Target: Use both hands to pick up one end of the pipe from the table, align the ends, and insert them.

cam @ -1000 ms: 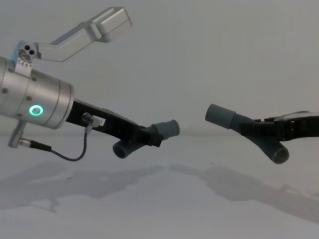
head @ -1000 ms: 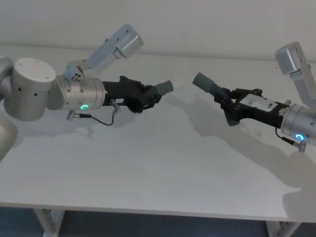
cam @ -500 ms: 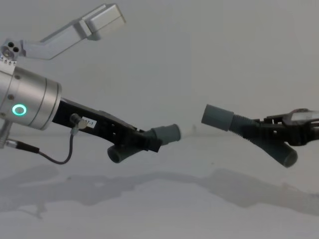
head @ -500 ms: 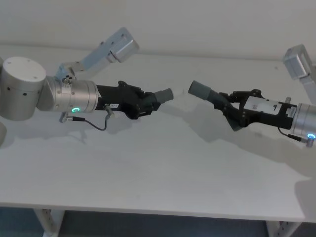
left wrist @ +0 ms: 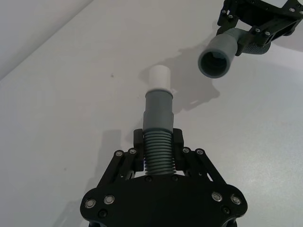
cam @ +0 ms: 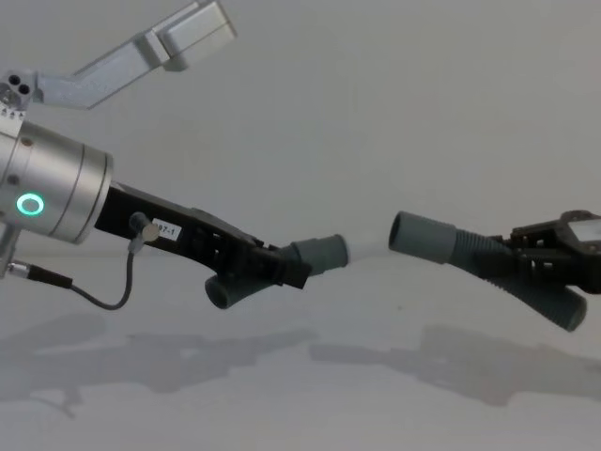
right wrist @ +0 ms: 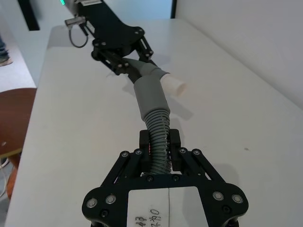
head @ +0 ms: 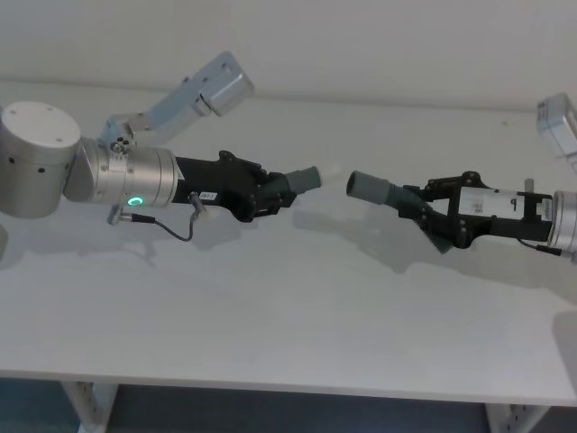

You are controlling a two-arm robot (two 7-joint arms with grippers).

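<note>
Alignment has tightened — the right gripper (head: 422,206) has shifted and turned, so its pipe piece (head: 374,188) now faces the white tip (left wrist: 159,77) of the other piece (head: 302,180), held by the left gripper (head: 269,189), across a small gap: insertion looks close. Both sets of fingers clench ribbed hose above the bare bench (head: 270,307) — plain wall (cam: 376,113) behind.

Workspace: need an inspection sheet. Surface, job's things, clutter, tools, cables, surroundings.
Surface: table, pale, carrying only shadows.
Job's things: left pipe piece with white tip, and right pipe piece with an open mouth; both held above the table, ends facing across a gap, angled, not inserted.
Clutter: nothing seen.
Tools: left tool shut on the left piece's ribbed section; right tool shut on the right piece's ribbed section.
Cables: cable loops under the left wrist, off the table.
Surroundings: brown round thing beside the table.
</note>
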